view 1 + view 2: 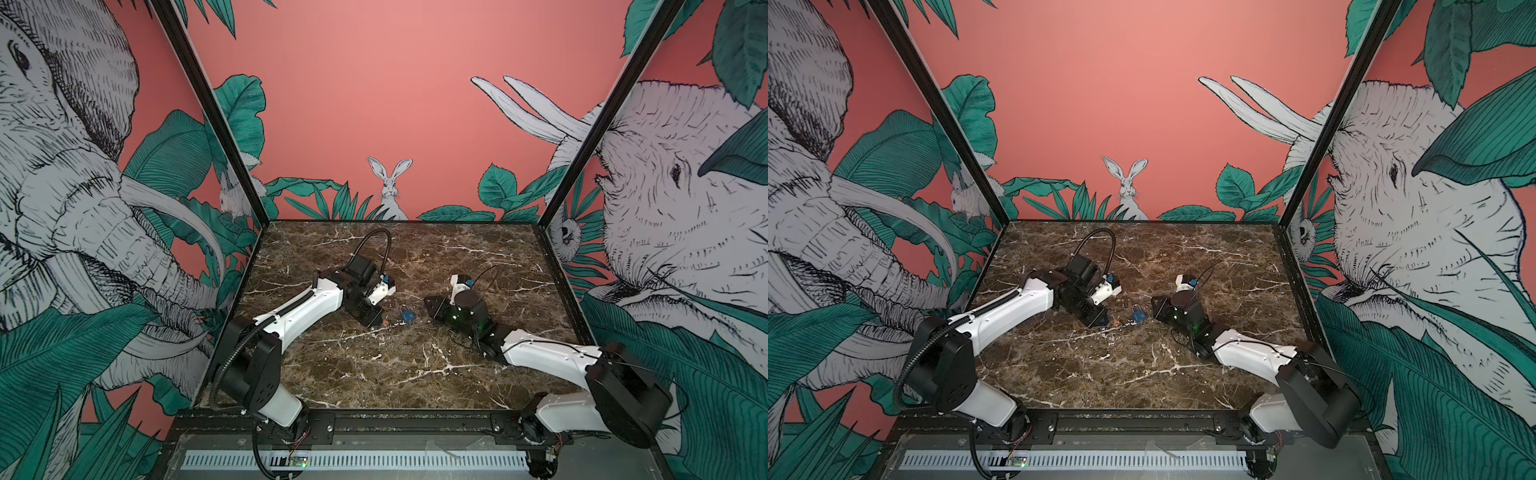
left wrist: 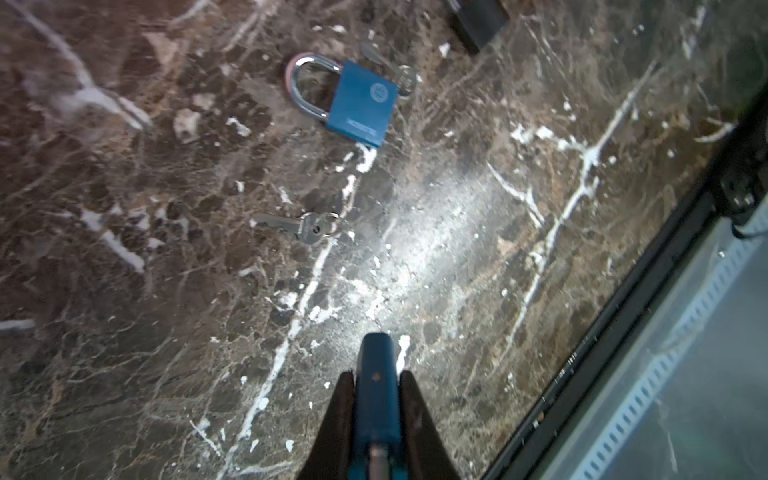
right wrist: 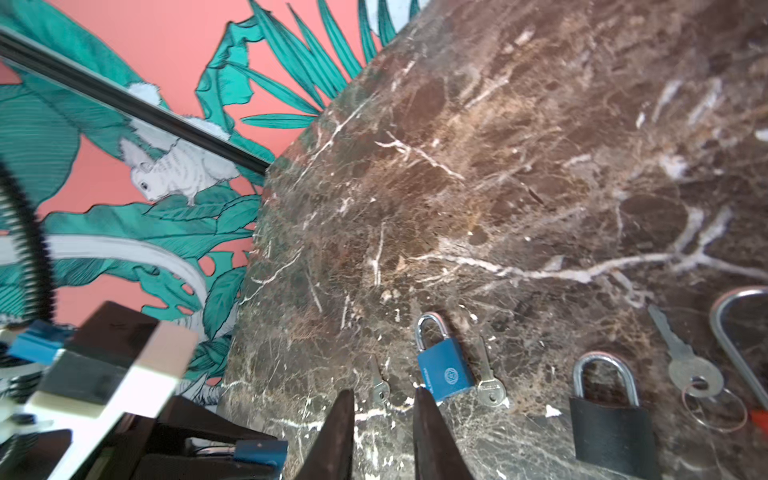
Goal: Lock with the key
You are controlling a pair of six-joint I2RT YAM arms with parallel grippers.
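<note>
Blue padlock (image 1: 408, 316) lies flat mid-table between the two grippers, with a key (image 3: 489, 384) just beside it.
The right gripper (image 3: 384, 392), fingers slightly apart and empty, should pinch that key squarely by its bow. The left gripper (image 2: 376, 374) is clamped on a blue block (image 2: 376, 411). Around them are the dark veined marble table (image 1: 395, 374) and jungle-mural walls (image 1: 395, 104).

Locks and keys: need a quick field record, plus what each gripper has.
table: brown marble
left gripper: jaws shut on held lock, blue, seen edge-on
right gripper: jaws apart, empty, raised near blue lock
blue lock: flat on table, shackle looks seated
key A, key B: flat, flanking blue lock, neither inserted
black lock: flat, untouched
ringed key: flat beside black lock
</note>
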